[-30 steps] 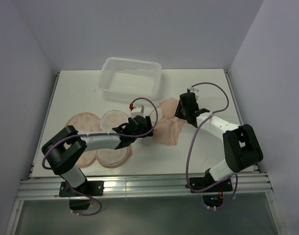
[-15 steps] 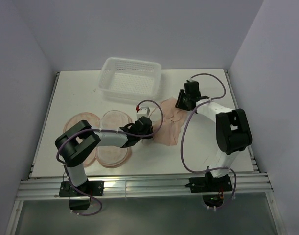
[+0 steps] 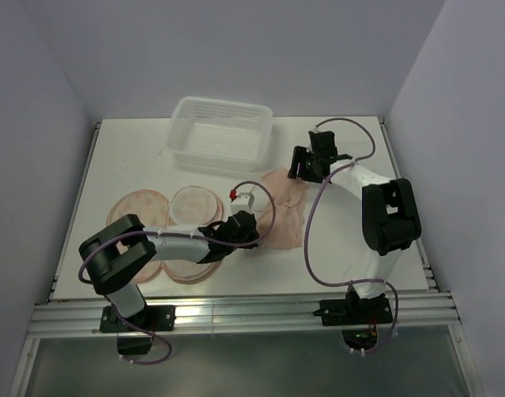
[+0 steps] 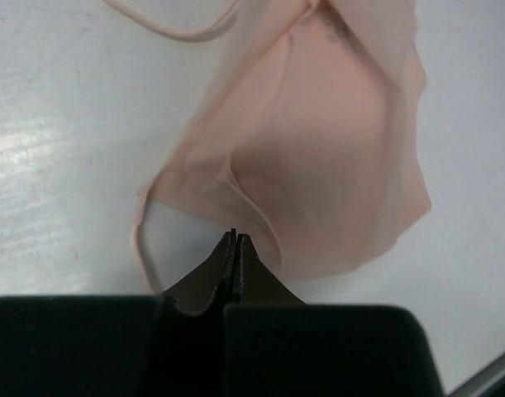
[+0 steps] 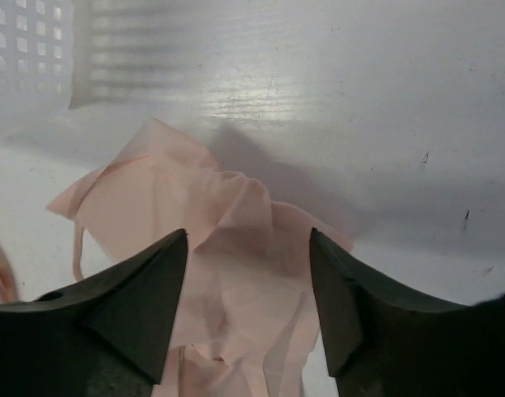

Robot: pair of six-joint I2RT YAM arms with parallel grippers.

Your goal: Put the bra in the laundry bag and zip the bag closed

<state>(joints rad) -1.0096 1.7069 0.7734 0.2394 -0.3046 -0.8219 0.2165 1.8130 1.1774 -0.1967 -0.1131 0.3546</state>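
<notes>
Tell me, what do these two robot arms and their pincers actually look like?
The left arm and right arm are pale grey-white tubes joined by chunky black joints. A thin purple cable loops loosely along each. A small red tag sits near the left wrist. The left gripper and right gripper have plain black wedge-shaped fingers.

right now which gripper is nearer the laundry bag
Left. The left gripper sits just right of the laundry bag, fingers shut at the bra's near edge. The right gripper hangs open over the bra's far end, the bra lying between it and the laundry bag.
</notes>
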